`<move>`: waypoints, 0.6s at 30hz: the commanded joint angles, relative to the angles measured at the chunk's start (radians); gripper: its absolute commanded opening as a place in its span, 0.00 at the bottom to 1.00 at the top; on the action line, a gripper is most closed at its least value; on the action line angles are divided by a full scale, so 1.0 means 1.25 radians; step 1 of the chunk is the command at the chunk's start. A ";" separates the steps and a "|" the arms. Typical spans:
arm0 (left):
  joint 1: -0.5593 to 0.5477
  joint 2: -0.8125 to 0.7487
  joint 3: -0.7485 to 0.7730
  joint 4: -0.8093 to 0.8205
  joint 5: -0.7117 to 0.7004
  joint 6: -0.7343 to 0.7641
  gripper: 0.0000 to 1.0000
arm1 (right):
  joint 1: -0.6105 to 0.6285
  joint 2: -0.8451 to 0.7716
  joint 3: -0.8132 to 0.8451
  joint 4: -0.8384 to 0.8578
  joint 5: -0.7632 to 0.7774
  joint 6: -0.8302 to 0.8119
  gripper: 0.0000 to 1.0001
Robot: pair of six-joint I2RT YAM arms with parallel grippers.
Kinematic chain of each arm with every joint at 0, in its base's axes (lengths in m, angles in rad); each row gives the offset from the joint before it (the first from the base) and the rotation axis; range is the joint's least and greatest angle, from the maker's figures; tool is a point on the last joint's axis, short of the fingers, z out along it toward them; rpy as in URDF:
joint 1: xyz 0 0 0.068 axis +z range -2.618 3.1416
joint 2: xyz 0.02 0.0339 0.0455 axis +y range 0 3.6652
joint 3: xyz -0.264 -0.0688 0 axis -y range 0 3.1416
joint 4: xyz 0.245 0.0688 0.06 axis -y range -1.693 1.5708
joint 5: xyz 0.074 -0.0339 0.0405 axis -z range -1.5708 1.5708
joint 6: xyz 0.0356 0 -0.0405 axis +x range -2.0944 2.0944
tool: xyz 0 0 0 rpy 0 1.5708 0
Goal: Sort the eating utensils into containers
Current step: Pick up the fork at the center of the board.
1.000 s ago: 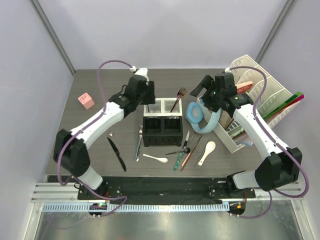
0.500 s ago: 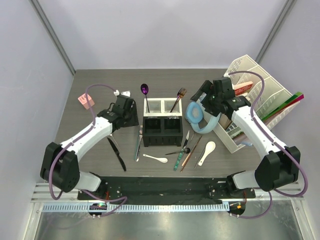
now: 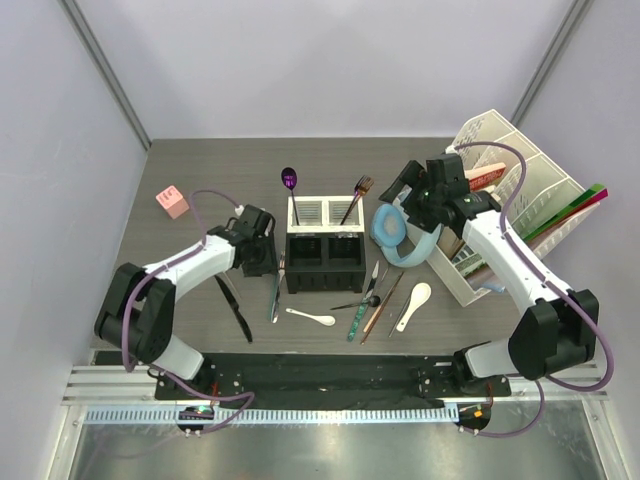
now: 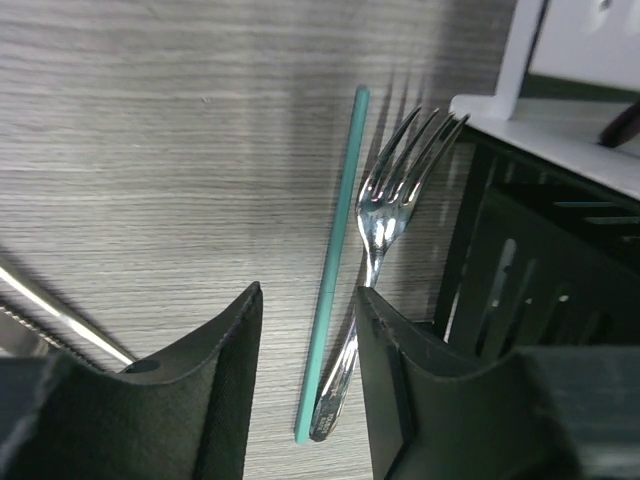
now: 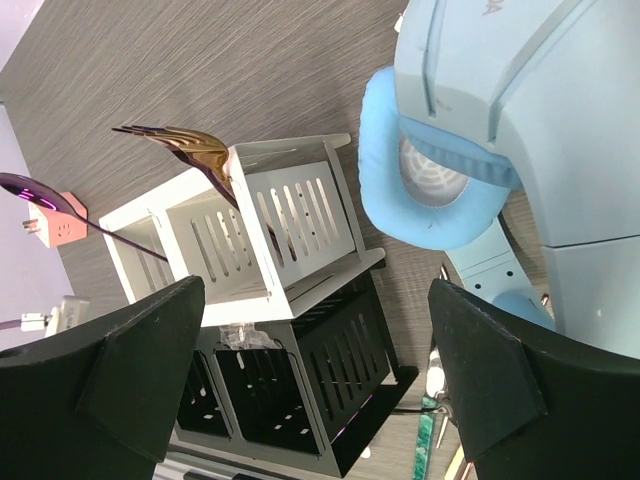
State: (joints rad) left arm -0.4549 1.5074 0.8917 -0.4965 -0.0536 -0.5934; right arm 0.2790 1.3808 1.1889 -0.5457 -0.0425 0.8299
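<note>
Fingers [image 4: 215, 390] of the left gripper [image 4: 307, 300] are held apart just left of the caddy [image 4: 520, 270], around a silver fork [image 4: 385, 215] and a teal stick [image 4: 335, 260] lying side by side on the counter [image 4: 150, 150]. Those of the right gripper [image 5: 315, 290] are spread wide to the right of the caddy, near a light blue ring-shaped thing [image 5: 440, 190], and nothing is gripped.

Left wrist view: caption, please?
Open left gripper hangs over a silver fork and a teal stick beside the black caddy.
</note>
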 commanded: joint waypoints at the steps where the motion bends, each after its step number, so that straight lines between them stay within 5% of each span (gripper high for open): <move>1: 0.004 0.014 0.000 0.001 0.028 0.010 0.43 | -0.006 -0.014 0.002 0.025 -0.002 -0.018 1.00; 18: 0.004 0.129 0.038 -0.041 -0.043 0.019 0.40 | -0.013 0.008 0.011 0.043 -0.011 -0.007 1.00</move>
State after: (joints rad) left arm -0.4549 1.6176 0.9199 -0.5270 -0.0532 -0.5823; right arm 0.2726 1.4055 1.1816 -0.5316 -0.0654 0.8230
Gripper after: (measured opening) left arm 0.414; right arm 0.996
